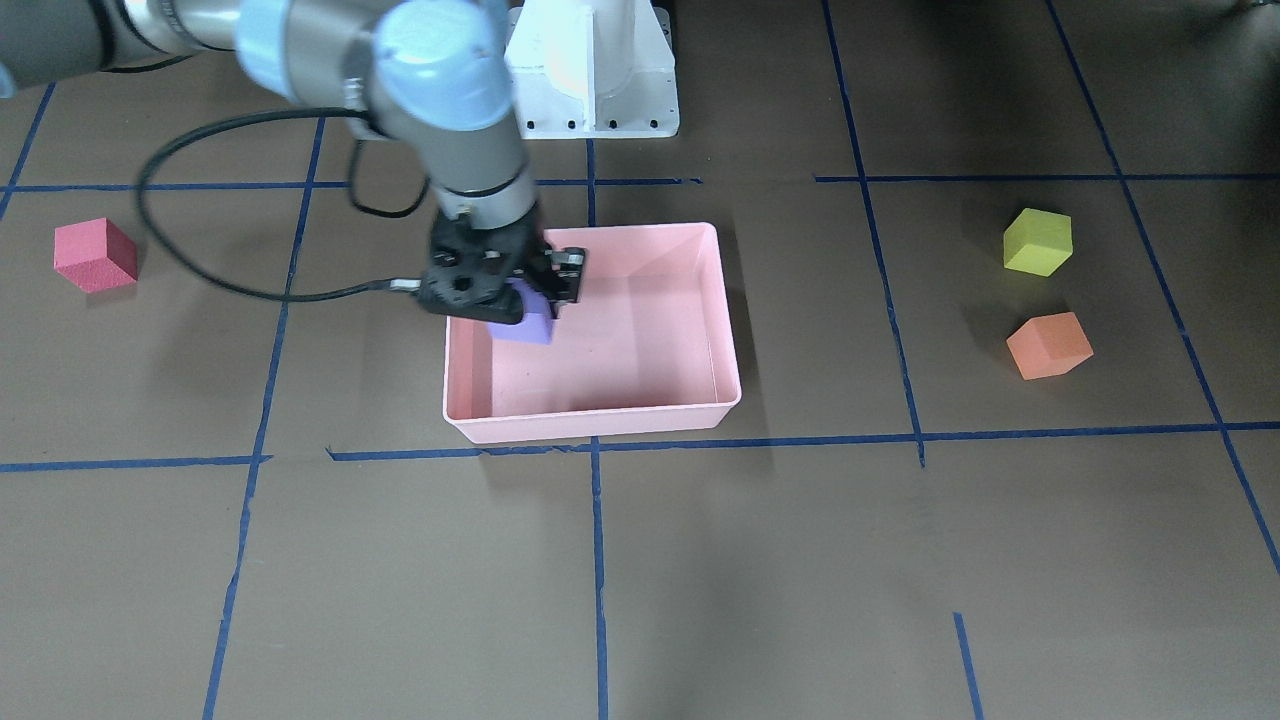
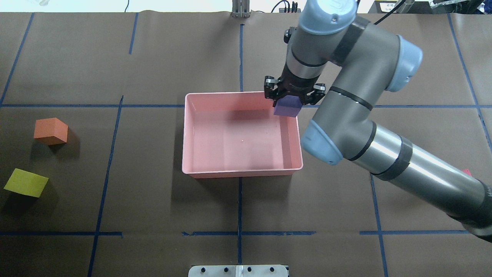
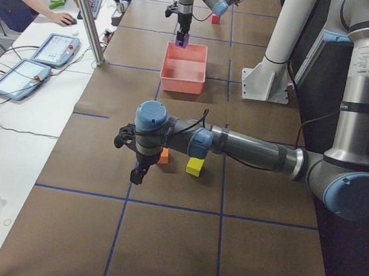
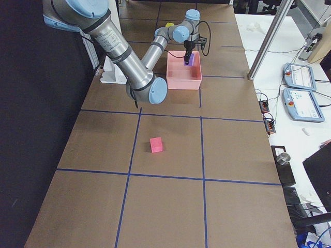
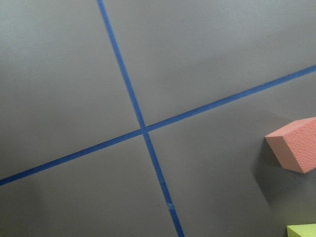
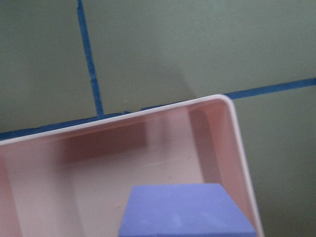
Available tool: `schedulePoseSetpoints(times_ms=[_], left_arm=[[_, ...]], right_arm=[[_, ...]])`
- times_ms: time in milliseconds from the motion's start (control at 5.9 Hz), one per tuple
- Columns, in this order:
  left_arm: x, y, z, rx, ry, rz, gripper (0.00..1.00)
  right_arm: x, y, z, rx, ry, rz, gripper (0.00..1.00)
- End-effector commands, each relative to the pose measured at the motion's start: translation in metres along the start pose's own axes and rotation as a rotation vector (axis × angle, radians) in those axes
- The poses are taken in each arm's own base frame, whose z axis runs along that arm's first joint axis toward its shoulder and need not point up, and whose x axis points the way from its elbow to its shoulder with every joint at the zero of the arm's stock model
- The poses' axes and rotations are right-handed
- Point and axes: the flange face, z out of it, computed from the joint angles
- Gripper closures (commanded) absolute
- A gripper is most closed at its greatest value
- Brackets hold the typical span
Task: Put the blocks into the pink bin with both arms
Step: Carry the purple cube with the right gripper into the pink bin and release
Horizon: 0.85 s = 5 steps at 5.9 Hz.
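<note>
The black right gripper (image 2: 293,99) releases the small purple cube (image 2: 286,108) over the far-right corner of the pale-pink plastic bin (image 2: 242,174). The left gripper (image 3: 138,174): fingers' state, cannot tell.

purple block (image 2: 286,110) above pink bin (image 2: 242,173) corner | red (image 1: 94,255), orange (image 1: 1048,345), yellow-green blocks (image 1: 1037,241) outside

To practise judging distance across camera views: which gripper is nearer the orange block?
Left. The left gripper hovers high up, off to the side of the orange block. The right gripper is far off, over a corner of the pink bin, releasing the purple block.
</note>
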Motion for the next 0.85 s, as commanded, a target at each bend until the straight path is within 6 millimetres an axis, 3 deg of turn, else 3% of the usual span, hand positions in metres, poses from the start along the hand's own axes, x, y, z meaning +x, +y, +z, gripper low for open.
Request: schedulePoseSetpoints(times_ms=[0, 169, 339, 508, 678], left_arm=[[0.028, -0.012, 0.025, -0.038, 0.022, 0.006, 0.00], [0.055, -0.023, 0.050, -0.004, 0.033, -0.102, 0.00], [0.079, -0.030, 0.080, 0.016, 0.059, -0.269, 0.00], [0.096, -0.034, 0.101, 0.067, 0.043, -0.428, 0.00], [0.109, -0.031, 0.134, 0.067, 0.055, -0.478, 0.00]], right_arm=[[-0.025, 0.020, 0.003, 0.017, 0.003, 0.021, 0.00], [-0.018, 0.007, 0.000, 0.024, 0.021, -0.080, 0.00], [0.003, -0.018, -0.008, 0.032, 0.036, -0.129, 0.00], [0.043, -0.044, -0.019, 0.033, 0.027, -0.180, 0.00], [0.079, -0.078, -0.036, 0.023, 0.013, -0.218, 0.00]])
